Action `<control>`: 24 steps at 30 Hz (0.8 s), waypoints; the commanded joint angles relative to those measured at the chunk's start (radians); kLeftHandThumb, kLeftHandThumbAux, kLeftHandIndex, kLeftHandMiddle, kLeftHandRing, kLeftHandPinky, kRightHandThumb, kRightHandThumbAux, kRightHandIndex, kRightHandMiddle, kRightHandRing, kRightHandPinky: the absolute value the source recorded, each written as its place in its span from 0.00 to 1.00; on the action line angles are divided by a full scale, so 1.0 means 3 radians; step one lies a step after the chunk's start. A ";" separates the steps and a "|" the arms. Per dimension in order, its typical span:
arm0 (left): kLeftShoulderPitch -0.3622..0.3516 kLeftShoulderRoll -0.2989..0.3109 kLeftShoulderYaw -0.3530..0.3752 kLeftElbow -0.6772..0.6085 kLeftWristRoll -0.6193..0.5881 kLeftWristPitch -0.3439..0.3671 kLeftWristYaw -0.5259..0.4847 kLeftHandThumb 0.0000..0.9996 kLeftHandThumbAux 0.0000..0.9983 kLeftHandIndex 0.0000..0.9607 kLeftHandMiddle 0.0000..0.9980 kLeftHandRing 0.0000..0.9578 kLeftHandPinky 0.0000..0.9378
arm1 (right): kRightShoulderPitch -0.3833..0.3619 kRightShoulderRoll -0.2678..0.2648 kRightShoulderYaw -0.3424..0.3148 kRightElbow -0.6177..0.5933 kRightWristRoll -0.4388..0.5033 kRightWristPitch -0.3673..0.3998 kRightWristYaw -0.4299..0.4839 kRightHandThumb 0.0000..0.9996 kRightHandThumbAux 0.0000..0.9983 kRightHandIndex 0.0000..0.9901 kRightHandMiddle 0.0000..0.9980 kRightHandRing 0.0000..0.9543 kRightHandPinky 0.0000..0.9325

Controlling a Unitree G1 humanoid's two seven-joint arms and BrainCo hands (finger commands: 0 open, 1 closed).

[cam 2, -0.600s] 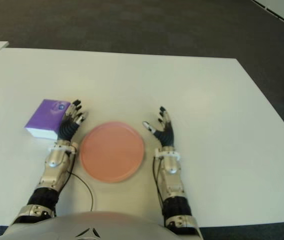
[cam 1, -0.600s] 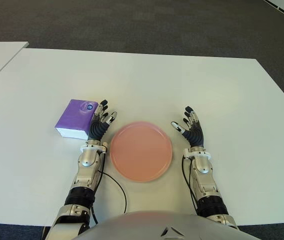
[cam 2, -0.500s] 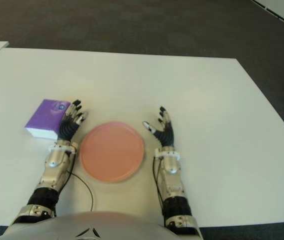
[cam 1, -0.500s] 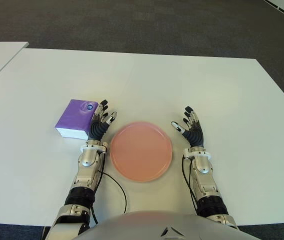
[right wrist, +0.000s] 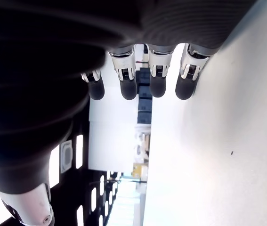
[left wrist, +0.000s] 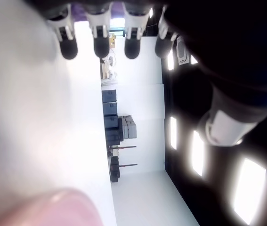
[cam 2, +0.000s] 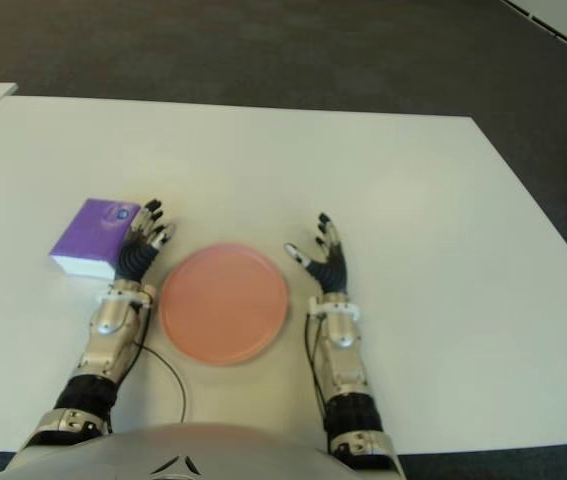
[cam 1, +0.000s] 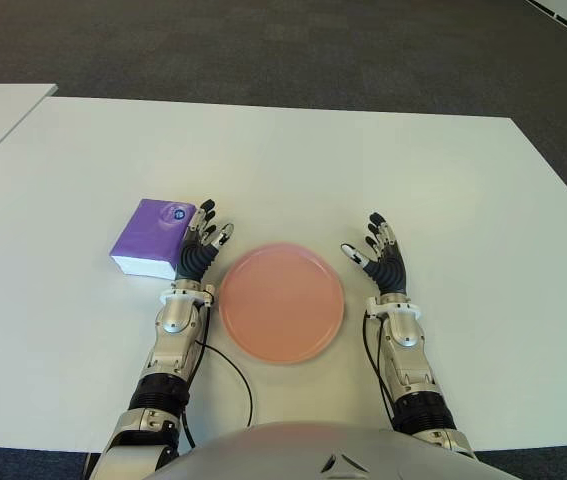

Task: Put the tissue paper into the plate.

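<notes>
A purple pack of tissue paper is seen lying flat on the white counter. It is placed to the left of the pink plate, and nothing is seen on the plate. The pack and the plate are near each other but are not touching.

The left hand is found between the pack and the plate, just beside the pack's right edge. Its fingers are stretched out and spread, and nothing is held in them. The fingertips reach up to about the far corner of the pack; whether the pack is touched cannot be told.

The right hand is seen on the other side of the plate, well apart from the pack. Its fingers are also stretched out and spread, with nothing held.

The pack is a little tilted, so its long side runs away from the robot and leans a bit to the right. It lies to the left of the left hand's fingers and roughly level with them. The left hand is much nearer, so the pick-up is best done by that hand. The pack is not yet grasped, and the task is judged to be only at its start.
</notes>
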 commanded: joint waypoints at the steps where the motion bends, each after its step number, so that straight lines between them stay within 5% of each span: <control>1: 0.0071 0.0014 -0.0002 0.0103 0.0028 0.0060 0.0025 0.00 0.56 0.00 0.00 0.00 0.00 | 0.0132 0.0031 0.0017 0.0125 0.0013 0.0154 0.0010 0.17 0.74 0.00 0.04 0.04 0.09; 20: 0.0003 0.0065 0.0016 0.0034 0.0030 0.0125 0.0015 0.00 0.56 0.00 0.00 0.00 0.00 | 0.0078 0.0042 0.0028 0.0187 -0.0023 0.0123 -0.0023 0.17 0.73 0.00 0.03 0.04 0.09; 24: -0.0040 0.0136 0.0006 -0.0738 -0.0028 0.0580 -0.0067 0.00 0.57 0.00 0.00 0.00 0.00 | 0.0061 0.0048 0.0029 0.0201 -0.0028 0.0141 -0.0036 0.17 0.72 0.00 0.03 0.04 0.09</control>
